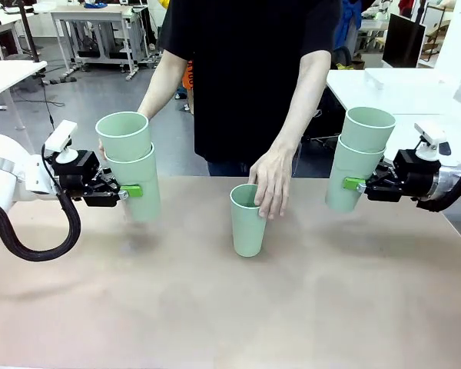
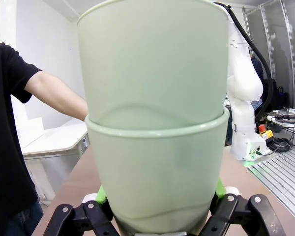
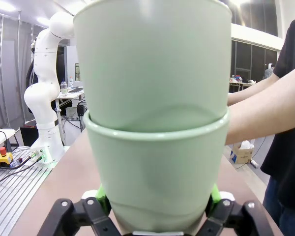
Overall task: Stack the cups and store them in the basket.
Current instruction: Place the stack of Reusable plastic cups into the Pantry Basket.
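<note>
1. The cups are pale mint-green tumblers, smooth and tapered; they look light, thin-walled and rather slippery; probably stiff enough for a side clamp, though a hard squeeze may flex them; the best hold seems to be across the lower wall, leaving the mouth free for nesting.
2. The left stack point(image 1: 129, 165) is two cups, the upper sunk partway into the lower; the left jaws are clamped across the lower cup's wall, a green pad on either side; the stack is upright and appears to hang well above the tabletop point(image 1: 230, 307).
3. The right stack point(image 1: 359, 157) is also two nested cups, leaning slightly; the right jaws are clamped on its lower cup low on the wall.
4. The single cup point(image 1: 248, 223) stands upright on the tabletop between the stacks, well apart from both; the person's hand point(image 1: 273, 183) has its fingers on the rim; nothing shows inside, though the fingers hide part of the mouth.
5. The person's other arm point(image 1: 163, 84) reaches behind the left stack; whether its hand touches the stack I cannot tell.
6. Stacking looks partly done; three groups are not yet joined into one.
</note>
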